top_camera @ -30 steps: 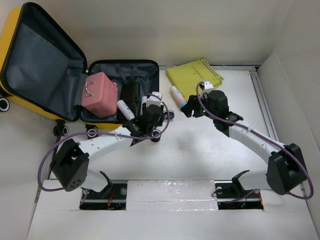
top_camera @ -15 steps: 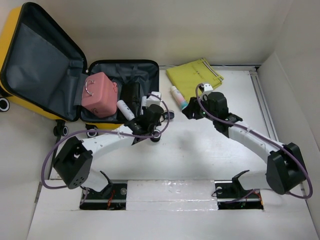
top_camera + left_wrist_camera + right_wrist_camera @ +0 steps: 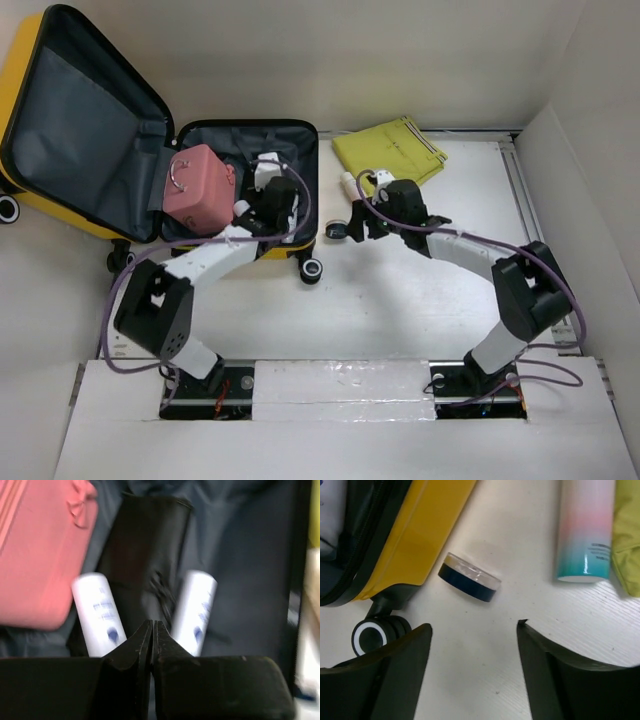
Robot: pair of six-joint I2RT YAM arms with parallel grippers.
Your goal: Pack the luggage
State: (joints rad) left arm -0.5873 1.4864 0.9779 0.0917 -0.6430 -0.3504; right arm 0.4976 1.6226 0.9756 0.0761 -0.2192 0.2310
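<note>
I have the luggage (image 3: 85,125) lying open at the far left of the table, lid propped up and dark grey lining showing. My left gripper (image 3: 152,630) hangs over the lower half, jaws pressed together with nothing between them. Just beyond its tips lie two white tubes (image 3: 97,612), one on either side of a black pouch (image 3: 145,555), with the pink case (image 3: 35,555) to their left. My right gripper (image 3: 474,630) is spread wide and empty over the tabletop beside the yellow shell, near a caster wheel (image 3: 370,636). A small round jar (image 3: 469,577) lies ahead of it, and a pastel bottle (image 3: 585,530) sits farther right, just beside a yellow-green cloth (image 3: 390,148).
</note>
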